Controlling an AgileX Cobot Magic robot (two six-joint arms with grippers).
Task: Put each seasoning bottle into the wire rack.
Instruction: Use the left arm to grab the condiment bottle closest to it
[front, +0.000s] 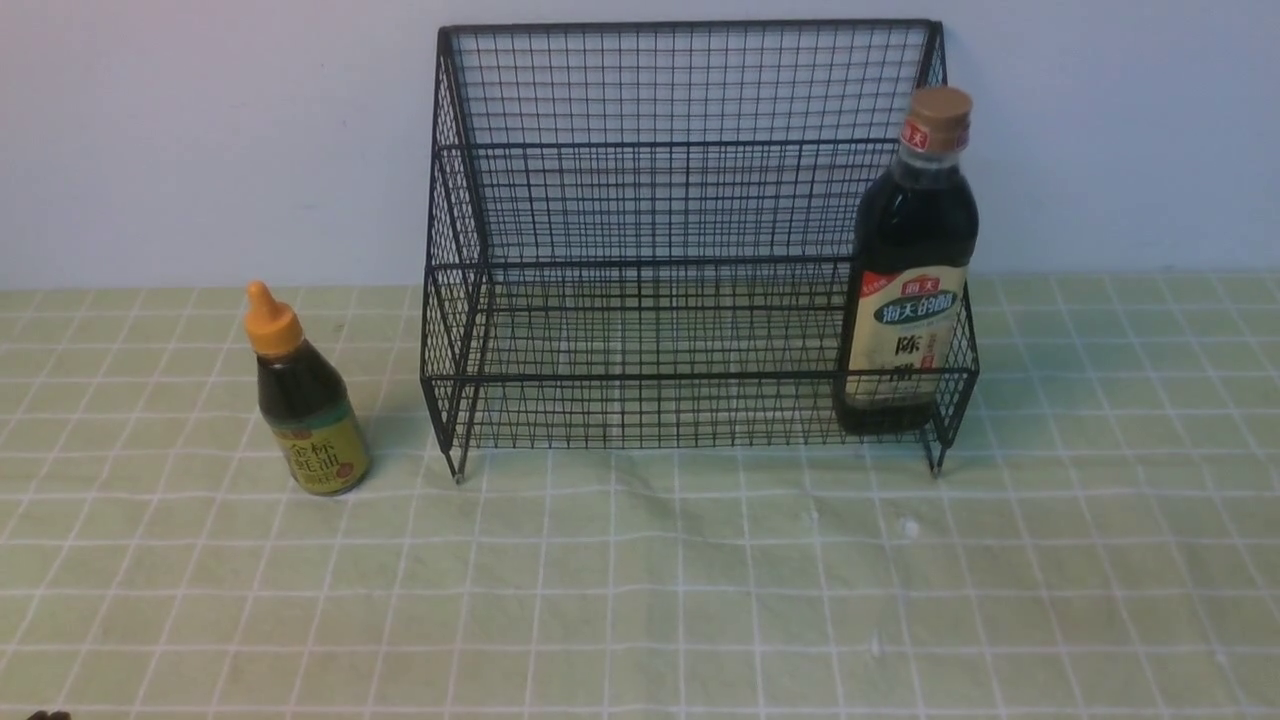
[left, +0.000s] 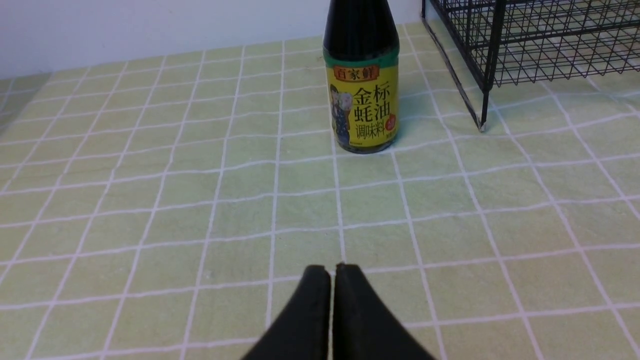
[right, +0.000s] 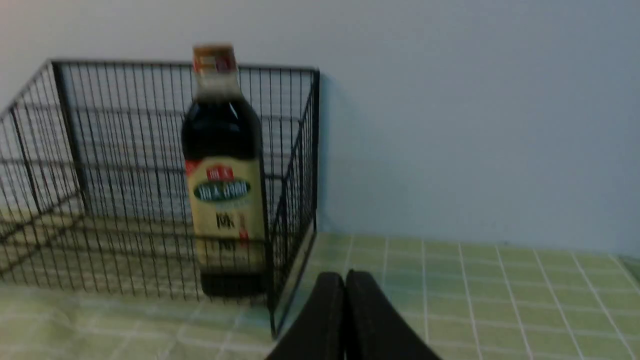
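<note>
The left gripper (left: 332, 270) has its fingers pressed together on nothing. Straight ahead of them and well apart, the short bottle (left: 362, 95) stands upright on the checked cloth (left: 150, 200), just beside a leg of the wire rack (left: 492, 50); it looks like the one left to move, so these fingers must part before closing round it. The right gripper (right: 345, 277) is likewise closed and empty, and ahead of its fingers the tall bottle (right: 225, 190) stands upright inside the rack's lower tier, against the end wall, where the mesh should steady it.

The left tool (left: 332, 272), tips pressed together, faces the short bottle (left: 363, 95) beside the wire rack (left: 530, 45).
</note>
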